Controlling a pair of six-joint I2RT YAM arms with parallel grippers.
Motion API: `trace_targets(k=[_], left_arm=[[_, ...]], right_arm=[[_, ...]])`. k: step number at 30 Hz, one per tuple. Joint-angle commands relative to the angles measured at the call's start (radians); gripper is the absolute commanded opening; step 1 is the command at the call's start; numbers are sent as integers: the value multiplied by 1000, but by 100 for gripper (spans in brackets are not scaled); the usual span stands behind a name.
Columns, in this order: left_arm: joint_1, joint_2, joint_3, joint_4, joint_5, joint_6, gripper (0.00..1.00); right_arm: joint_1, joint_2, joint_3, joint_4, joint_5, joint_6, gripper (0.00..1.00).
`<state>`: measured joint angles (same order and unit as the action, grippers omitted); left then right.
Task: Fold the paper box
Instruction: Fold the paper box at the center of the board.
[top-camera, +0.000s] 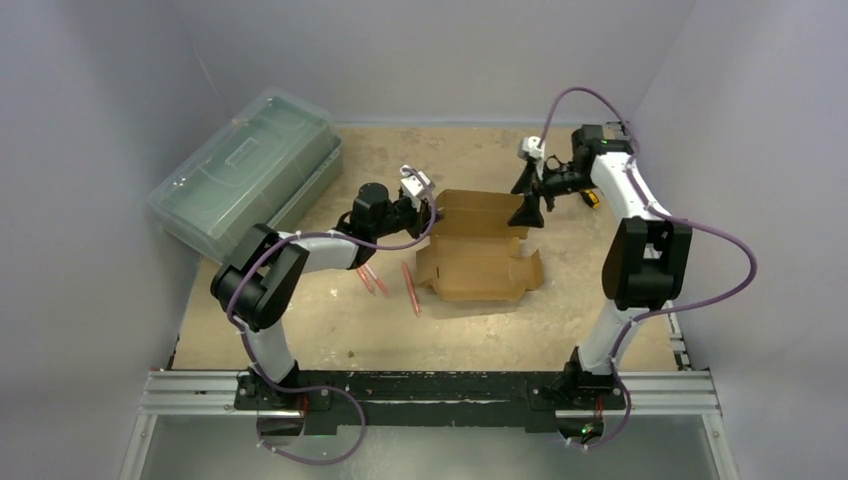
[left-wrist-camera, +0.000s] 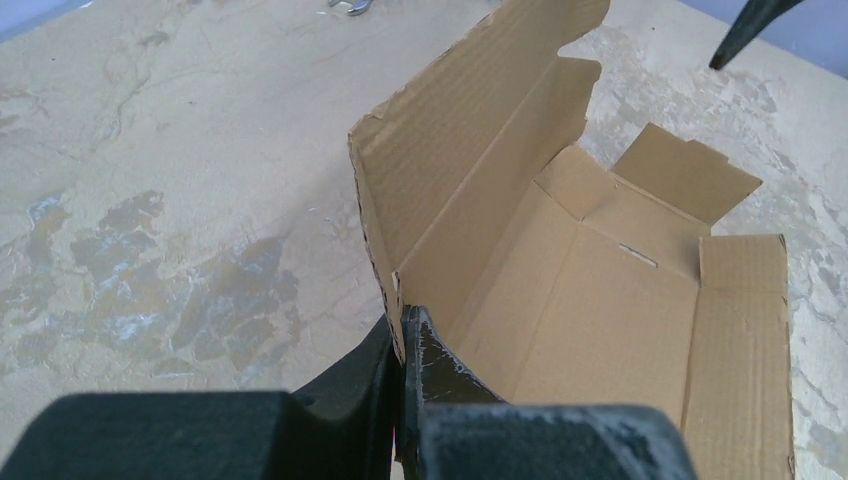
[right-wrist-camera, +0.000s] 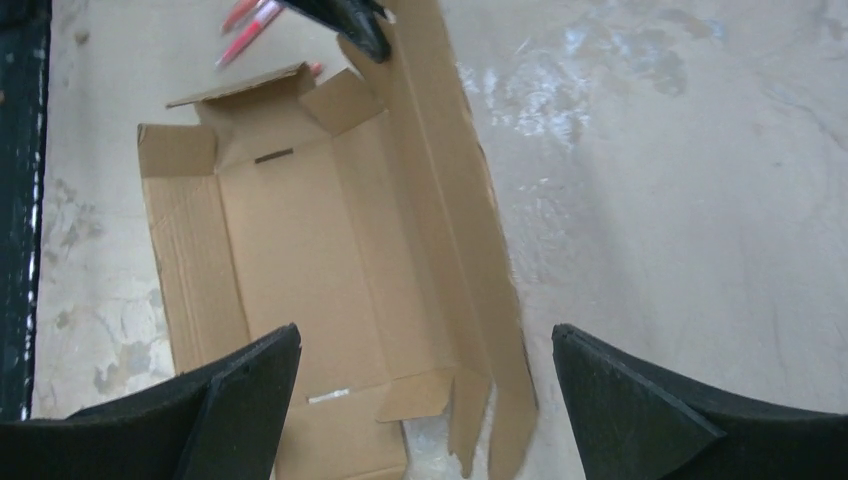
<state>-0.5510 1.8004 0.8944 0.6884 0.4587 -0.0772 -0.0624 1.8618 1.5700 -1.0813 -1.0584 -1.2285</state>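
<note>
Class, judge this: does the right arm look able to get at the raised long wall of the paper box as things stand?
Probably yes: the right gripper hangs open over the paper box, above its raised wall, with nothing between. The left gripper pinches only the other end.

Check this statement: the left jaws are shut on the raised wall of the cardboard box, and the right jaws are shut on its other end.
One part is wrong. The right gripper has its jaws wide open over the end of the paper box and grips nothing, as the right wrist view shows. The rest holds: the left gripper is shut on the box's raised wall.
</note>
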Motion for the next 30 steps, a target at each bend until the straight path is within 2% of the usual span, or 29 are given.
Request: trace_targets(k=[1,7,13,16,23,24,25,27,30], left_arm=[[-9,-50,35,-12,7,73,0],[-23,-57,40,-34,5,110,0],[-25,-67,35,-34,5,118,0],[-26,-71,32,-34,2,117,0],[-27,-78,28,-33,-17,89,0],[-26,-79,27,-33,-27,85,0],[-25,-82,25,-35,-41,50,0],[-21,-90,19,-36,-82,-13,10],[20,-121,-3,-60,-151,-166,34]], right_arm=[[123,-95,28,51,147,98,99],[169,-66,95,56,172,111,97],[237,-22,136,15,255,75,76],[245,-17,130,31,266,87,63],[248,-10,125,28,267,87,4],[249,-17,115,32,267,85,0],[249,-27,105,40,265,84,0],[249,-53,75,64,264,84,0],[248,-102,29,90,268,86,0]])
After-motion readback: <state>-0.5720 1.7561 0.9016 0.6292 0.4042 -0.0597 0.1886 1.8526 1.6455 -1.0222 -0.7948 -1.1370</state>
